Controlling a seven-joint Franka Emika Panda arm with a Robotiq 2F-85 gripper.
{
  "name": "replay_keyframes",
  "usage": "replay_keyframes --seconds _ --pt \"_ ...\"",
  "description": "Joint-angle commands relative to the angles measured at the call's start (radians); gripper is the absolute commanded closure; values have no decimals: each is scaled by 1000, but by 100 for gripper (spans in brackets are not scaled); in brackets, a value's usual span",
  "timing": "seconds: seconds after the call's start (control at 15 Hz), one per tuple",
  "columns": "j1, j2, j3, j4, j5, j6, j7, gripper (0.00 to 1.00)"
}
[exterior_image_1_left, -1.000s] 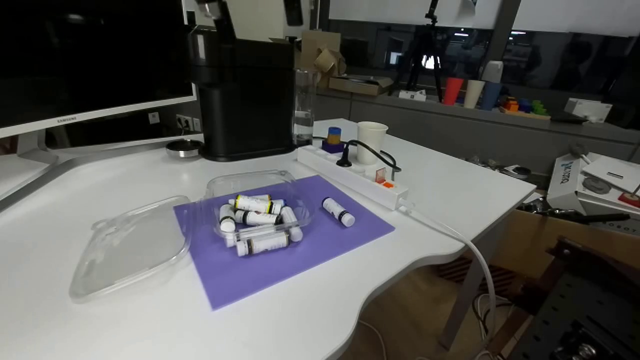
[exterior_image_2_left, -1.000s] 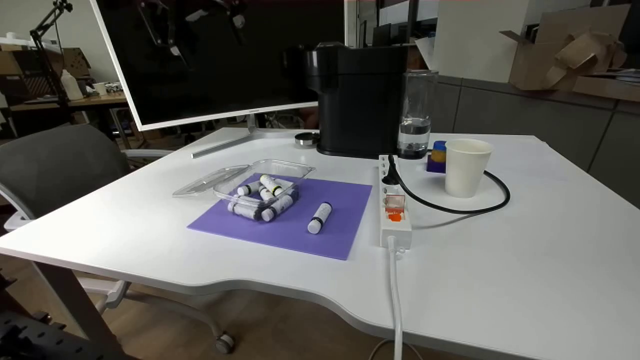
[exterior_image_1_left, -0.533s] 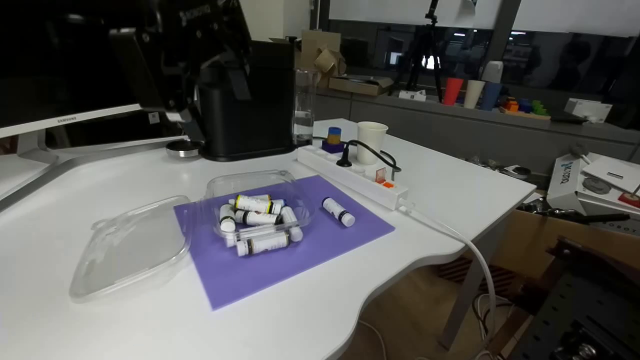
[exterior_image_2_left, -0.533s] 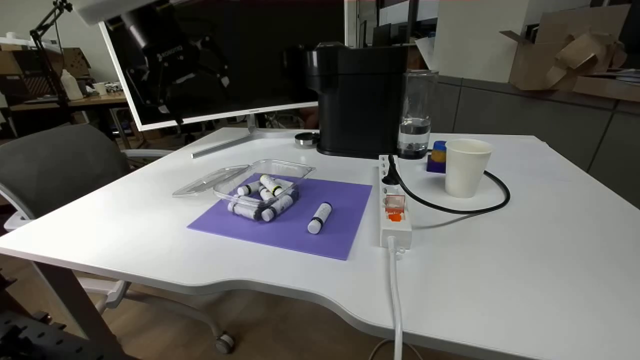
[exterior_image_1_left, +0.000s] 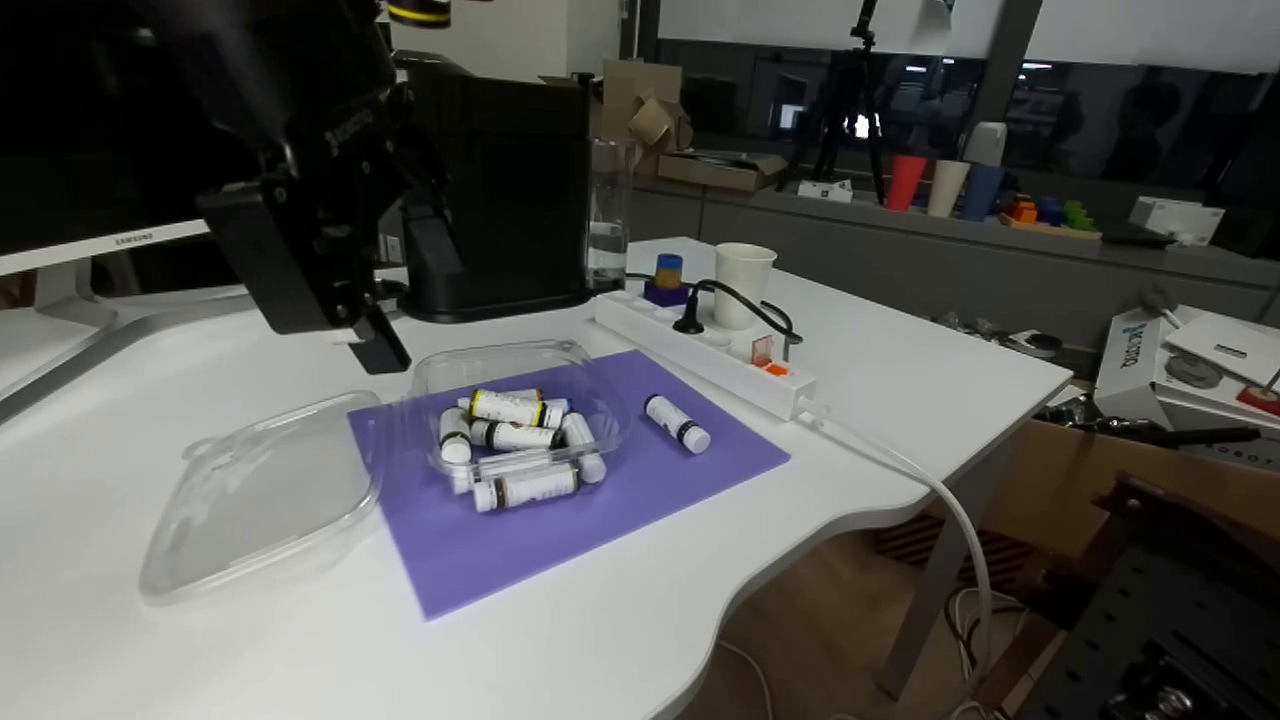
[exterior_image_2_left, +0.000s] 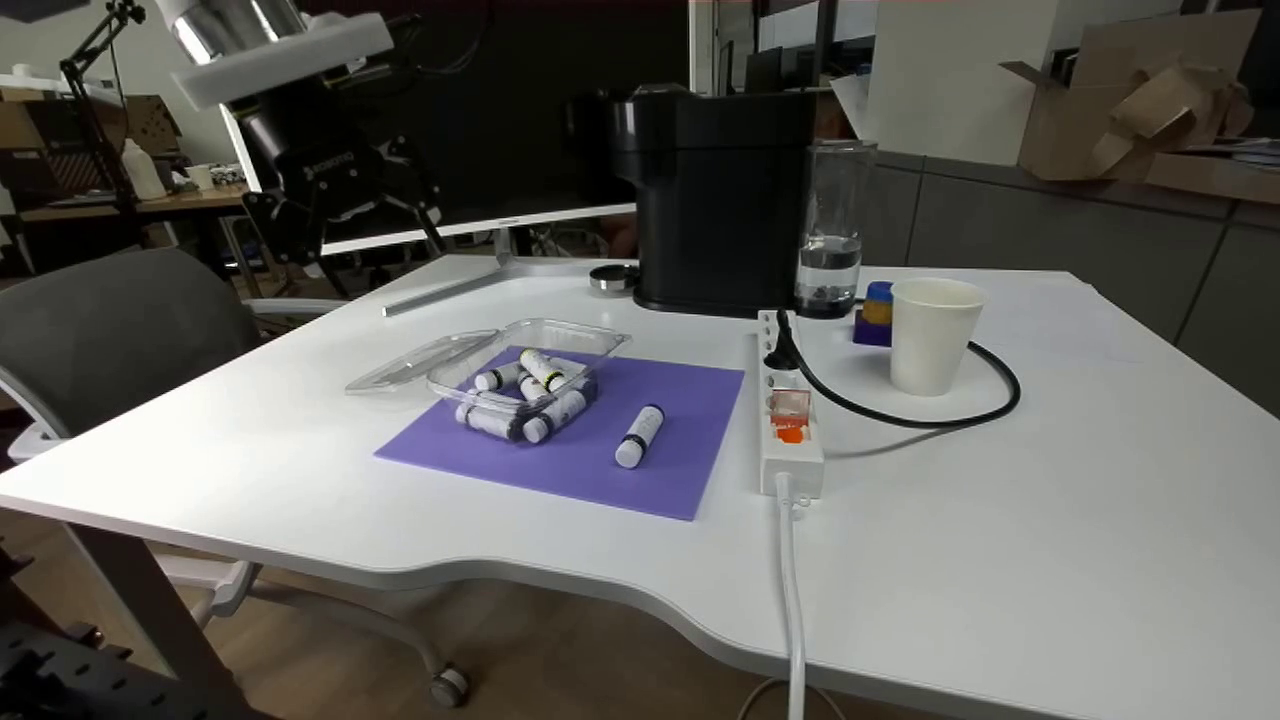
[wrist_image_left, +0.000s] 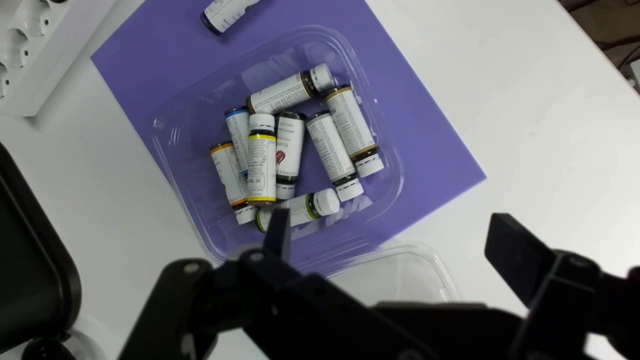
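Gripper (wrist_image_left: 390, 227): sinking lower than before — hovering near the clear tub (wrist_image_left: 195, 115)
Fingers (wrist_image_left: 517, 255): standing wide apart, holding nothing
Bottles (wrist_image_left: 261, 167): lying jumbled inside the tub
Loose bottle (exterior_image_1_left: 677, 424): resting on purple sheet (wrist_image_left: 440, 160)

- Gripper (wrist_image_left: 394, 235): dull, matt, smooth-sided.
- Container (wrist_image_left: 200, 125) and lid (exterior_image_1_left: 270, 485): thin, clear, glossy plastic.
- Vials (wrist_image_left: 262, 165): glossy, glass-looking bodies, paper-like labels, smooth plastic-looking caps.
- Sheet (wrist_image_left: 435, 160): smooth and evenly matt.
- Tabletop (exterior_image_2_left: 1000, 560): smooth, with a faint sheen.
- Power strip (exterior_image_2_left: 790, 470): smooth plastic.
- Cup (exterior_image_2_left: 930, 345): matt paper.
- Round dish (exterior_image_2_left: 608, 285): shiny metal.
- Machine (exterior_image_2_left: 725, 210): satin, plastic-looking casing.
- Carton (exterior_image_2_left: 1060, 125): dull, rough-looking cardboard.
- Chair back (exterior_image_2_left: 130, 325): mesh-like cloth.
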Motion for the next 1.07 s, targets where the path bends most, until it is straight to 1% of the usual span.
replay_keyframes --seconds 0.0,0.13,0.27,0.73,1.0 --pt "27 6 -31 -12 -115 54 105 0" --pt "38 35 -39 -7 -206 89 172 0" --pt "51 74 -45 5 -287 97 224 0" --pt "105 219 -56 49 -538 75 324 0" --pt "125 285 -56 82 -653 61 368 0"
